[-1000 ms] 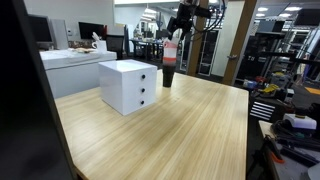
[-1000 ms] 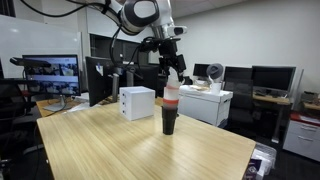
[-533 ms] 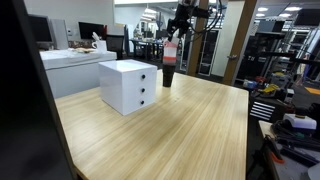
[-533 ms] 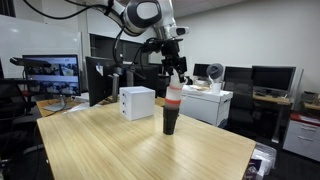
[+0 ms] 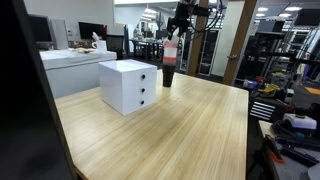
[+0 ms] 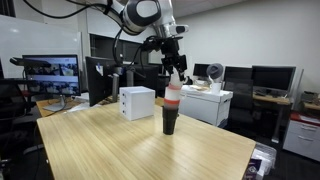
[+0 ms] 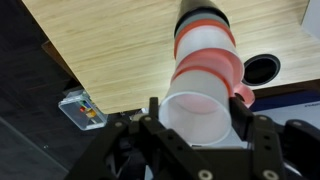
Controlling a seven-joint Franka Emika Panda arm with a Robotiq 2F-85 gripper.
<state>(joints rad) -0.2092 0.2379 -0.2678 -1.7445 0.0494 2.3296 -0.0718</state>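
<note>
Over the last second the arm has not shifted in either exterior view, and the stack of cups (image 6: 170,108) stands exactly where it stood. What has changed is the hand (image 6: 174,78): its fingers have drawn in from their widest spread and then stopped partway. In the wrist view they flank the white top cup (image 7: 203,112) on both sides and appear to press its wall just below the rim. The hand therefore looks closed on that cup, only partly shut because the cup fills the gap. The grip seems made, though nothing has been lifted yet: the top cup still sits nested in the red-and-white cups under it, down to the black cup (image 6: 169,124) at the base.

The stack stands upright on the wooden tabletop (image 5: 190,130), near its far edge in an exterior view (image 5: 168,62). The hand is directly above it, coming down at a tilt over the top — cup mouth facing up between the fingers. A white drawer box (image 5: 130,86) sits on the same tabletop, near the stack but apart from it.
</note>
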